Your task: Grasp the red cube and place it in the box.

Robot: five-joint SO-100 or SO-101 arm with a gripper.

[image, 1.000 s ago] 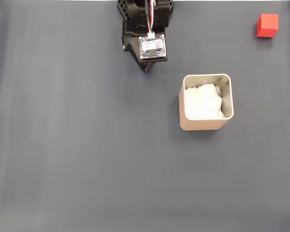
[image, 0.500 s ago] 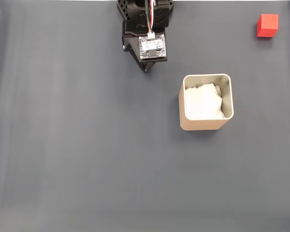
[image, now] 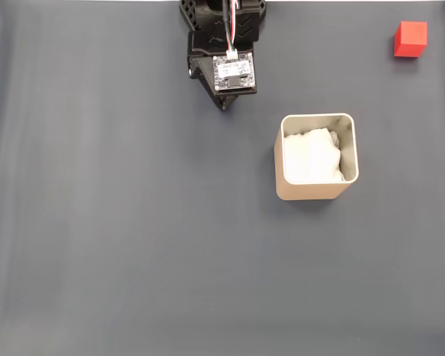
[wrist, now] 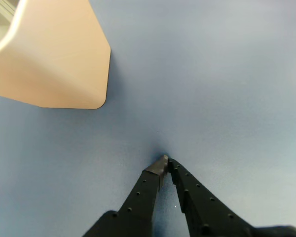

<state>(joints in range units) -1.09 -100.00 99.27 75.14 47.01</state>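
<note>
The red cube lies at the far right top of the fixed view, on the dark grey mat. The beige box with white padding stands right of centre; in the wrist view its outer wall fills the upper left corner. My gripper is at the top centre of the fixed view under the arm, well left of the cube and up-left of the box. In the wrist view the gripper is shut, its black fingertips meeting at the mat, with nothing between them.
The dark grey mat spreads flat across the whole fixed view. The arm's base sits at the top edge.
</note>
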